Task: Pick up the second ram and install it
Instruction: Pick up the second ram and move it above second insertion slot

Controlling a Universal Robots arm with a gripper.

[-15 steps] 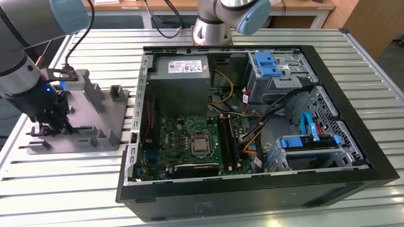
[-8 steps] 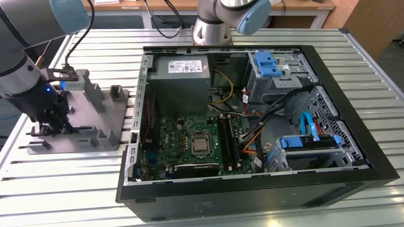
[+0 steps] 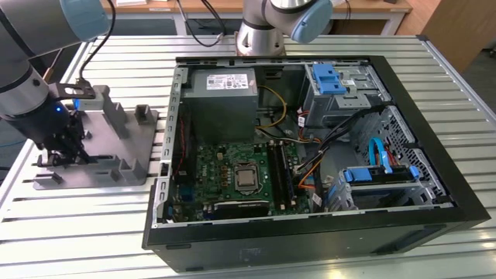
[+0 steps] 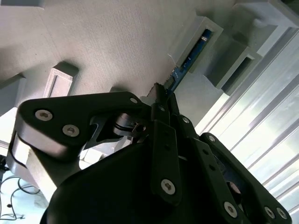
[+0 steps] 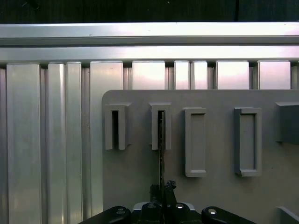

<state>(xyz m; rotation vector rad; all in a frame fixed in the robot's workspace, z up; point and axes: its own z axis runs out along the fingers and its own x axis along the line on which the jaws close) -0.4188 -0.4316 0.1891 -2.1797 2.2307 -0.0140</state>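
Note:
The second ram (image 4: 189, 58) is a thin blue board standing on edge, a dark sliver (image 5: 161, 140) in the first wrist view. Its far end sits in the slot of an upright block (image 5: 161, 127) on the grey holder plate (image 3: 116, 151). My gripper (image 4: 162, 91) is shut on the ram's near end, with the fingertips (image 5: 169, 186) close together around it. In the exterior view the gripper (image 3: 58, 157) hangs low over the plate's near corner at the exterior view's left, beside the open computer case (image 3: 310, 157).
Several other upright blocks (image 5: 195, 142) rise from the plate around the gripper. The motherboard (image 3: 240, 174) with its long black slots (image 3: 279, 168) lies inside the case, among cables and blue drive brackets (image 3: 380, 174). A slatted metal table (image 3: 78, 226) carries everything. The arm's base (image 3: 263, 29) stands behind the case.

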